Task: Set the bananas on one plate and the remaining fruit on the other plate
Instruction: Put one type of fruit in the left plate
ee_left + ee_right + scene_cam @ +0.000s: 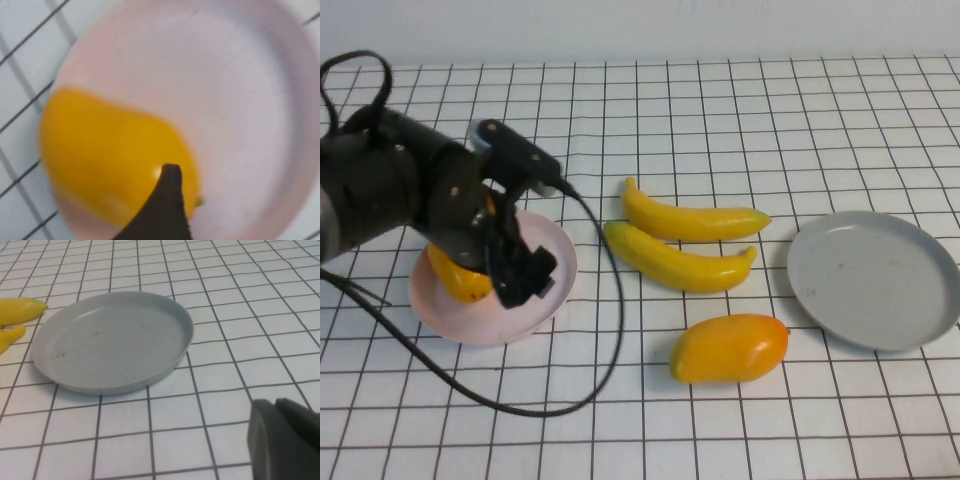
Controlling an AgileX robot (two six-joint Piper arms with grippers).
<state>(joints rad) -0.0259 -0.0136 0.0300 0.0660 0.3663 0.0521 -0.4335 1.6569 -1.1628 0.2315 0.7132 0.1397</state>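
**Hovering over pink plate**

Left claw (525,270) over the pink plate (555,280); one glossy orange-yellow fruit (458,280) lies under it, fingers spread, released. Second fruit (730,347), both bananas (685,240) and grey plate (875,280) lie well beyond on tabletop (720,110). Right claw (285,440) near grey plate; shut, empty.

A white bench (740,420) ruled with a black grid fills the scene; a pale wall (670,25) rises behind it.

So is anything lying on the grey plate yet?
No, the grey plate is bare; both bananas lie on the table beside it.
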